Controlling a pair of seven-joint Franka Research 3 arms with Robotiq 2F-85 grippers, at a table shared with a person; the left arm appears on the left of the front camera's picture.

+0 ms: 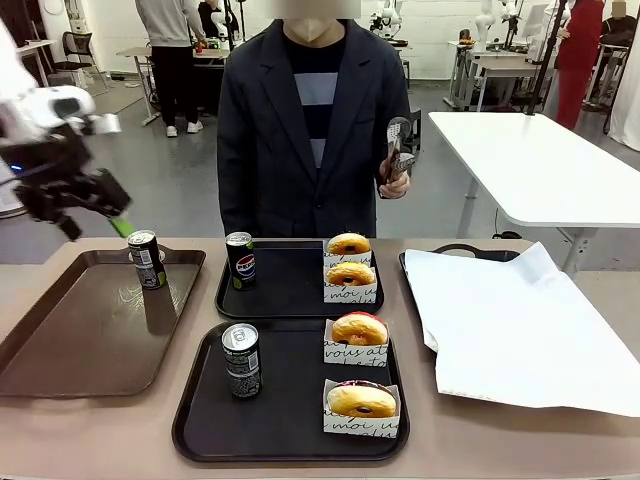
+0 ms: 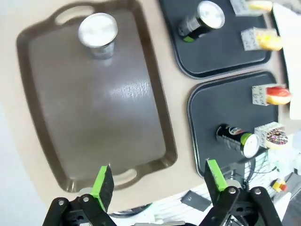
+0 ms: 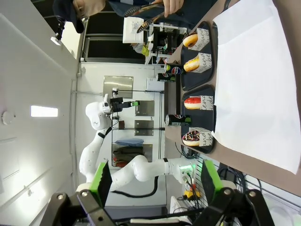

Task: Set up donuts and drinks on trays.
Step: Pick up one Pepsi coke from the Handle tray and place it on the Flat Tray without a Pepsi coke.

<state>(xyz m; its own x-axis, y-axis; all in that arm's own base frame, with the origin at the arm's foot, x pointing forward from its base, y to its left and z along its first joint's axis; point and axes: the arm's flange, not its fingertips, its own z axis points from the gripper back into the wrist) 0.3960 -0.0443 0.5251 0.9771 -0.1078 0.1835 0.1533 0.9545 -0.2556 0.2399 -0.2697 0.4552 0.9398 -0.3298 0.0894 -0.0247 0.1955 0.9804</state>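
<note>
The glossy brown tray lay at the left of the table; two matte black trays sat mid-table, the near tray in front of the far tray. A white paper sheet covered the right side. Each black tray carried two sleeved donuts along its right side and one can at its left: a grey-black can near, the Pepsi can far. One more can stood upright at the far end of the brown tray, apart from the rest.

That can looked stiff, smooth and likely slippery, and tall enough to tip; a hold across its mid-body seemed safest. The donuts looked soft, best taken by their paper sleeves.

The left gripper was moving high above the brown tray's near end, jaws wide apart and empty. The right gripper was also spread wide, holding nothing. The person's hand held tongs.
</note>
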